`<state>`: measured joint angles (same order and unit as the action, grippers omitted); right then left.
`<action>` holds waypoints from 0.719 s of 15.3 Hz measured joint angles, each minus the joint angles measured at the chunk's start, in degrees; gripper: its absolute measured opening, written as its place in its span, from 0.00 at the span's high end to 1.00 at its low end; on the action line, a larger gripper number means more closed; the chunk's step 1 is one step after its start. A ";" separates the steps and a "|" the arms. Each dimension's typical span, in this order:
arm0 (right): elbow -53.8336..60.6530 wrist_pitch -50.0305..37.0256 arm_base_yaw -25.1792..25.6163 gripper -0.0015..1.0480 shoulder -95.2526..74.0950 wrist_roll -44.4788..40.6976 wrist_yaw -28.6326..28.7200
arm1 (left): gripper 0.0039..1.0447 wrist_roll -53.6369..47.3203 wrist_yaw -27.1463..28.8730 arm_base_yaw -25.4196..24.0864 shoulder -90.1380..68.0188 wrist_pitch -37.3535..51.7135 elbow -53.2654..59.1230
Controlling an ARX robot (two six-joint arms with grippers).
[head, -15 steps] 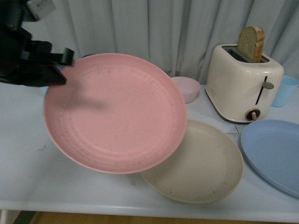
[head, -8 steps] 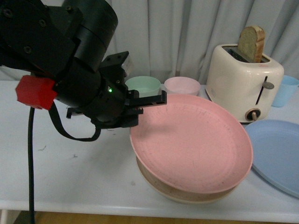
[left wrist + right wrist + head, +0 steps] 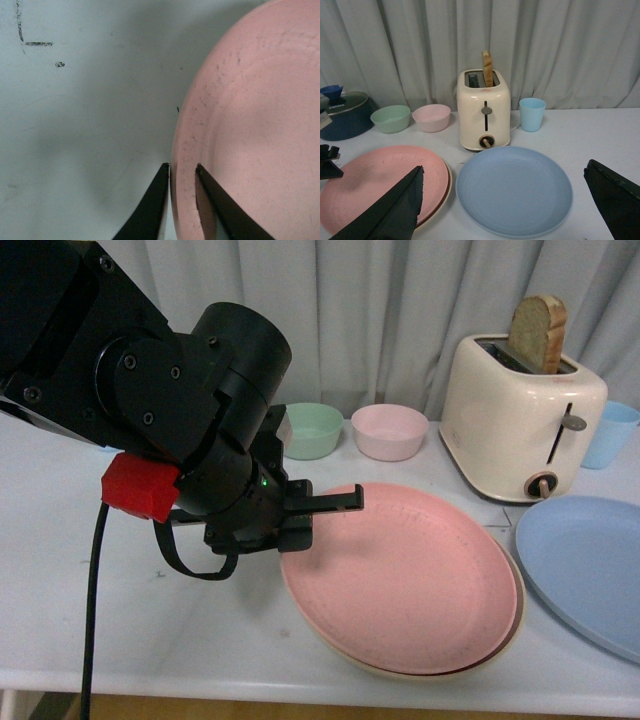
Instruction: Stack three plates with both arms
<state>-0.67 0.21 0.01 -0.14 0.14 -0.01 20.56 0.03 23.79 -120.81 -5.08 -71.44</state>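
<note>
The pink plate (image 3: 405, 575) lies on top of the cream-beige plate (image 3: 505, 638), whose rim shows under it at the front right of the table. My left gripper (image 3: 318, 512) is shut on the pink plate's left rim; in the left wrist view the gripper (image 3: 182, 170) has one jaw on each side of the plate's rim (image 3: 250, 125). The light blue plate (image 3: 590, 565) lies alone on the table to the right. In the right wrist view my right gripper (image 3: 505, 200) is open, held back in front of the blue plate (image 3: 514, 189), with the pink plate (image 3: 380, 182) beside it.
A cream toaster (image 3: 520, 420) with a bread slice stands behind the plates. A small green bowl (image 3: 308, 430) and a small pink bowl (image 3: 388, 432) sit at the back. A blue cup (image 3: 610, 435) is at the far right. A dark lidded pot (image 3: 342, 117) stands far left.
My left arm has carried the pink plate from the left, rightward and down, and it now rests on the cream-beige plate. The blue plate has not moved.
</note>
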 joint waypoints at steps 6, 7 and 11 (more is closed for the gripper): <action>0.00 0.00 0.02 0.06 0.00 0.00 0.00 | 0.30 -2.89 0.44 0.00 10.71 4.44 5.79; 0.00 0.02 0.00 0.06 0.00 0.00 0.00 | 0.08 -8.83 4.00 -0.74 23.63 13.00 14.19; 0.00 0.02 0.04 0.06 0.00 0.00 -0.02 | 0.30 -17.35 18.05 -3.74 36.94 47.28 34.32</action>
<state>-0.67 0.23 0.05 -0.14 0.14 -0.03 3.20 18.09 20.05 -83.88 42.19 -37.12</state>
